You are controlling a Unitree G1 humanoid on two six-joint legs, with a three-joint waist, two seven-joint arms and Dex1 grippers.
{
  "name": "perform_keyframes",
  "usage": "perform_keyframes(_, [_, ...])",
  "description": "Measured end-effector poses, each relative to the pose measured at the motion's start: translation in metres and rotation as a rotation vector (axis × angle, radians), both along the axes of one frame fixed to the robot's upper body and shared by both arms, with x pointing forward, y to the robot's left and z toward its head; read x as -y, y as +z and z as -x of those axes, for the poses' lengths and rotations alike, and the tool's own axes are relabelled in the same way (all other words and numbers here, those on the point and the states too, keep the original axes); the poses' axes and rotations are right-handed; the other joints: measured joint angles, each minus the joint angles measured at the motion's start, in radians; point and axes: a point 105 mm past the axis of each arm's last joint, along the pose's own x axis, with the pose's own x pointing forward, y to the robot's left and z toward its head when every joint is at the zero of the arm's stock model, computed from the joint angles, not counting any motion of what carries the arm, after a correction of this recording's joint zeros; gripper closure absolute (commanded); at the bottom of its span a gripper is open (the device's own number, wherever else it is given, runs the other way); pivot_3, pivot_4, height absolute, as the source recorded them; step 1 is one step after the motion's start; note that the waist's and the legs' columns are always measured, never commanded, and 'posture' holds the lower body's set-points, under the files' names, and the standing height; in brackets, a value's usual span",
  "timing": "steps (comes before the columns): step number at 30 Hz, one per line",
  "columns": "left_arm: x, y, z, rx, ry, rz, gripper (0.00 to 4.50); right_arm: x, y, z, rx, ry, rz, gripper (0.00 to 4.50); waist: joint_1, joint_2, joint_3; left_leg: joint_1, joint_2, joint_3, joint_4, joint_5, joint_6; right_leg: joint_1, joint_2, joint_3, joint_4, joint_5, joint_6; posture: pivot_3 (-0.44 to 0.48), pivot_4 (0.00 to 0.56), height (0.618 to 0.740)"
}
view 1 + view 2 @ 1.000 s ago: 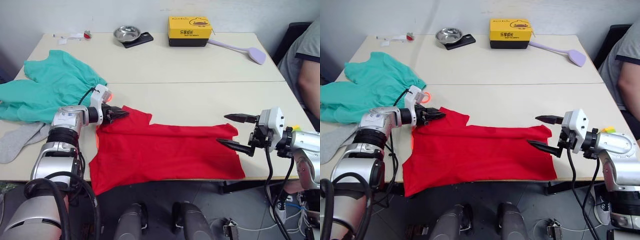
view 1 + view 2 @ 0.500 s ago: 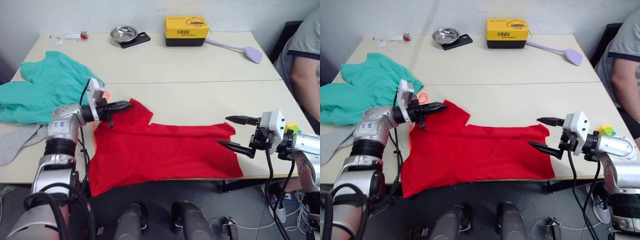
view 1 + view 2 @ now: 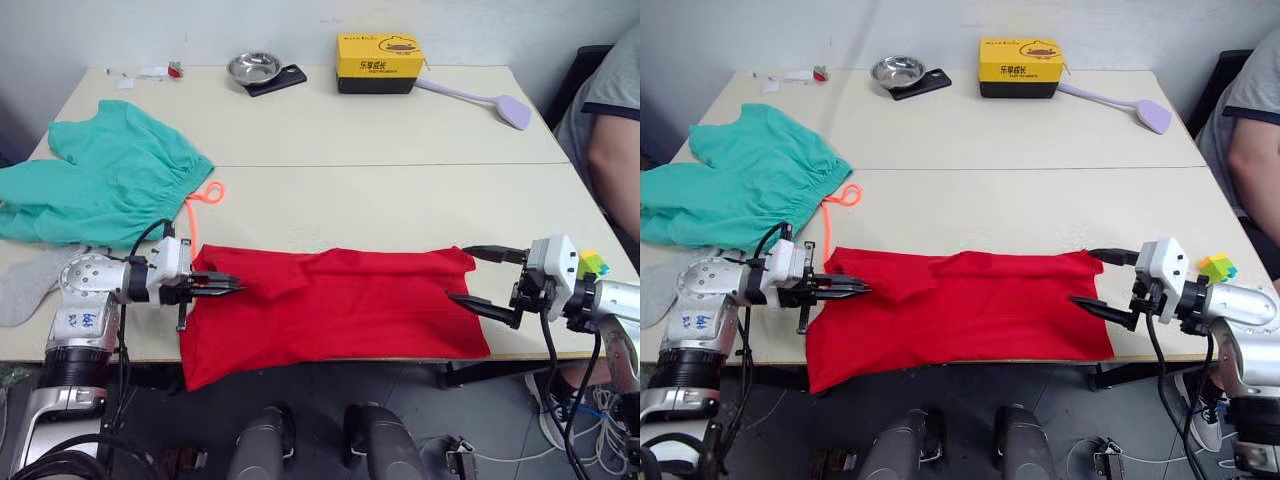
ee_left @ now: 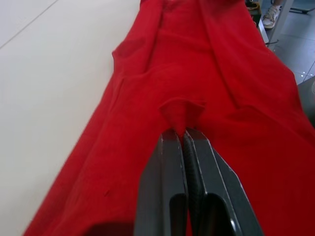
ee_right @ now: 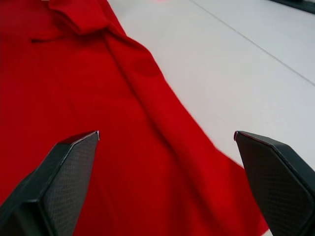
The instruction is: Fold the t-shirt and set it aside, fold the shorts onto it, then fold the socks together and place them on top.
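Note:
The red t-shirt [image 3: 340, 305] lies folded into a long strip along the table's front edge, its left end drooping over the edge. My left gripper [image 3: 228, 287] is shut on a pinch of the red fabric [image 4: 182, 107] at the strip's left end. My right gripper [image 3: 475, 274] stands open at the shirt's right end, one finger above the cloth and one beside it, holding nothing. The teal-green shorts [image 3: 100, 180] lie spread at the table's left with the orange drawstring [image 3: 200, 200] trailing toward the shirt. A grey sock [image 3: 30, 285] lies at the front left edge.
At the table's back stand a yellow box [image 3: 378, 60], a metal bowl [image 3: 253, 68] on a dark phone, and a lilac long-handled tool [image 3: 490, 100]. A person's arm [image 3: 610, 150] shows at the right. Small coloured blocks [image 3: 590, 262] sit near my right wrist.
My left gripper has pulled the shirt's far left corner toward the front edge, folding the sleeve part over into a narrower strip. The right gripper has shifted slightly lower and stays open.

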Motion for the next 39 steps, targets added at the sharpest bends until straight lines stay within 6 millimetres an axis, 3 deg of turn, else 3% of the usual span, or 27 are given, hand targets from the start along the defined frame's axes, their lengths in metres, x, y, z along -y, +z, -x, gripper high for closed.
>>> perform_keyframes(12, [-0.014, 0.013, 0.007, -0.079, 0.062, 0.068, 4.46, 0.014, -0.01, 0.0, -0.029, -0.024, 0.022, 0.0, -0.002, 0.0, 0.0, 0.0, 0.0, 0.0, -0.001, 0.0, 0.0, 0.0, 0.0, -0.001, 0.0, 0.0, 0.0, 0.0, 0.15, 0.74])
perform_keyframes(24, [-0.027, -0.011, 0.025, -0.139, 0.066, -0.034, 4.46, 0.02, -0.016, 0.0, -0.029, -0.022, 0.042, 0.0, -0.002, 0.0, 0.0, 0.0, 0.0, -0.001, -0.001, -0.001, 0.0, 0.0, -0.001, -0.001, 0.0, 0.0, 0.0, 0.0, 0.15, 0.74])
perform_keyframes(27, [-0.031, -0.015, 0.021, -0.177, 0.125, -0.027, 3.84, 0.021, -0.017, 0.0, -0.034, -0.013, 0.049, 0.0, -0.001, 0.0, 0.0, 0.0, 0.0, -0.001, -0.001, -0.001, 0.0, 0.0, -0.001, -0.001, 0.0, 0.0, 0.0, 0.0, 0.15, 0.74])
perform_keyframes(33, [-0.043, -0.004, 0.026, -0.227, 0.142, -0.058, 1.9, 0.025, -0.016, 0.002, -0.062, 0.001, 0.073, 0.0, -0.004, 0.0, 0.0, 0.0, 0.0, -0.001, -0.002, -0.001, -0.001, 0.0, -0.001, -0.001, 0.0, 0.0, -0.001, 0.0, 0.15, 0.74])
perform_keyframes(36, [-0.047, 0.004, 0.038, -0.276, 0.122, -0.056, 0.89, 0.028, -0.005, -0.002, -0.083, 0.005, 0.077, 0.0, -0.008, 0.001, 0.0, 0.0, 0.001, -0.001, -0.002, -0.001, -0.001, 0.0, -0.001, -0.001, 0.0, -0.001, -0.001, 0.0, 0.15, 0.74])
perform_keyframes(39, [-0.044, 0.024, 0.041, -0.297, 0.121, 0.022, 0.02, 0.026, 0.011, -0.015, -0.064, 0.001, 0.065, 0.0, -0.008, 0.001, 0.0, 0.001, 0.0, -0.002, -0.002, -0.002, -0.002, 0.0, -0.001, -0.001, 0.0, -0.001, -0.002, 0.0, 0.15, 0.74])
